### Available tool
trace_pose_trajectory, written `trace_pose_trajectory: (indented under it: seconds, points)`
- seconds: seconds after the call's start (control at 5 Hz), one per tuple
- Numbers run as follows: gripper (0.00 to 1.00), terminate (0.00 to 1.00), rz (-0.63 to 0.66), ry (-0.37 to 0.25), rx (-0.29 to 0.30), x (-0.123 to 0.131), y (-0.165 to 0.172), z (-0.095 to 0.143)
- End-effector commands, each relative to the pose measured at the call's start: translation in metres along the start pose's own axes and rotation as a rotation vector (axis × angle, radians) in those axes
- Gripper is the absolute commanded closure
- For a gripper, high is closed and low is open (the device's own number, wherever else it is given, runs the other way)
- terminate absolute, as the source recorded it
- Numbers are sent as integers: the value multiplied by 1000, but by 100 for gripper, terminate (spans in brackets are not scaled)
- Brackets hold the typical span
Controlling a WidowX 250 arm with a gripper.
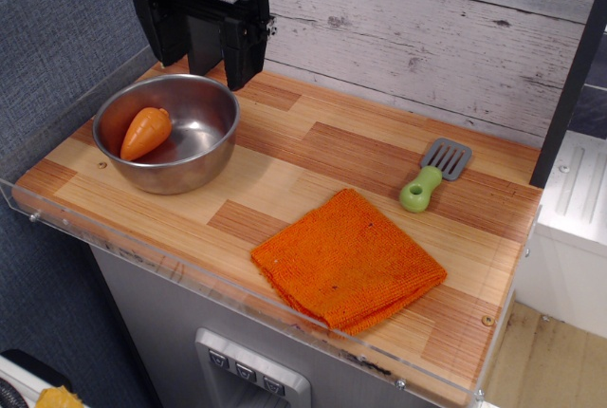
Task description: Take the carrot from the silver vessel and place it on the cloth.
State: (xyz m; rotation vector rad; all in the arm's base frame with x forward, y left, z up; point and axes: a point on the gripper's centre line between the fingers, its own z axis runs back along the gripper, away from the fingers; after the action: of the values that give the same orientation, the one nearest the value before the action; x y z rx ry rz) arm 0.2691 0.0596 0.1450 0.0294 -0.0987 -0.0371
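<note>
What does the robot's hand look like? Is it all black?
Yes, mostly. The gripper is black and blocky, with two thick flat fingers pointing down. A small white label sits near its top, and a little silver screw shows on one side. No cables can be seen.

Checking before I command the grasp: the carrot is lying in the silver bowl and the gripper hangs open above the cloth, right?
Not quite. The carrot does lie in the silver bowl, but the gripper hangs open above the bowl's back rim, not above the cloth, as the observation.image view shows.

Orange carrot (145,132) lying tilted inside silver vessel (211,157), folded orange cloth (348,260) well apart, flat
</note>
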Motion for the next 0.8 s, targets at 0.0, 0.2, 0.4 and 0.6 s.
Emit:
trace_pose_trajectory:
  seconds: [0.0, 0.2, 0.4, 0.6]
  points:
    - [0, 0, 0, 0, 0, 0, 0, 0]
    - [0, 0, 77, 8, -19, -4, 42, -10]
    - [0, 0, 158, 32, -8, -11, 86, -32]
    - [0, 0, 203, 61, 23, -14, 113, -55]
